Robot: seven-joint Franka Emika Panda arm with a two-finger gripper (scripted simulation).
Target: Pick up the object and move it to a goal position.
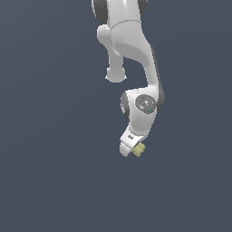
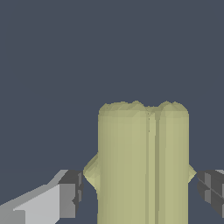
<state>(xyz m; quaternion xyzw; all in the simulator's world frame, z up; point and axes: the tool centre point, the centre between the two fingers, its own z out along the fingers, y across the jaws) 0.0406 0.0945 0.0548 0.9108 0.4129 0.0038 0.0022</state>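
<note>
Though no goal marker shows, the object [image 2: 143, 166] sits between the gripper [image 2: 140, 192], long axis running out past the fingertips [image 2: 70, 194]; the jaws look closed against its ridged sides.

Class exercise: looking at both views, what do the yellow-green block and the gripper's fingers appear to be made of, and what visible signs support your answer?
The block looks like matte plastic or foam: flat pale yellow-green, soft vertical ridges, no glints. Being a simulator render, its real material stays open. The gripper flanks it; its fingers look like smooth white moulded plastic or painted metal with dark grey, possibly rubber, pads. Whether they press the block is unclear.
</note>
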